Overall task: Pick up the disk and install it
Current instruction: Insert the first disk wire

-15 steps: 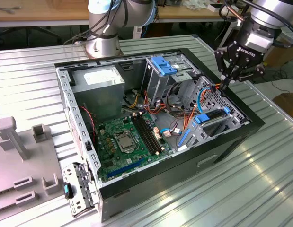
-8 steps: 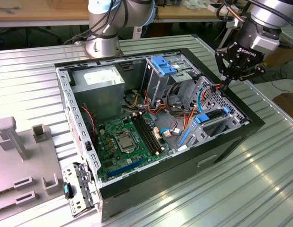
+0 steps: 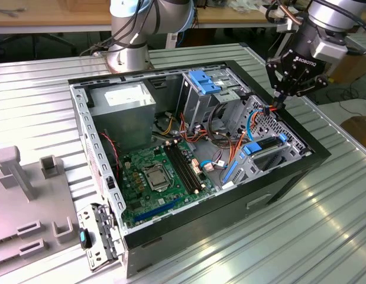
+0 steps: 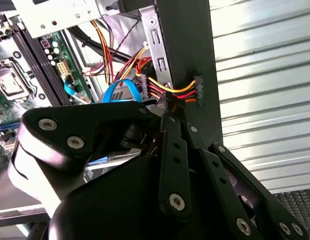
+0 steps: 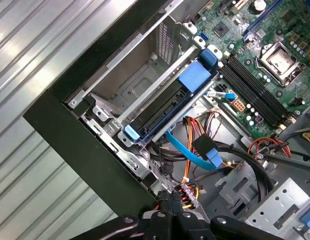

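The table carries our open case. The disk sits in its bay at the case's front corner, with its blue carrier around it, and to us it looks seated. Our gripper hangs over the case rim nearby, its fingers pinched together on the power cable just behind the plug. We see the risk there. The wires pass close to a metal edge, so a hard pull could snag them. The thin bundle could also slip from our grip and drop the plug among other leads.

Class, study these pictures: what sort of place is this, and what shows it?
Probably a robotics lab: a robot arm stands on a ribbed metal table beside an opened computer case, wooden desks behind.
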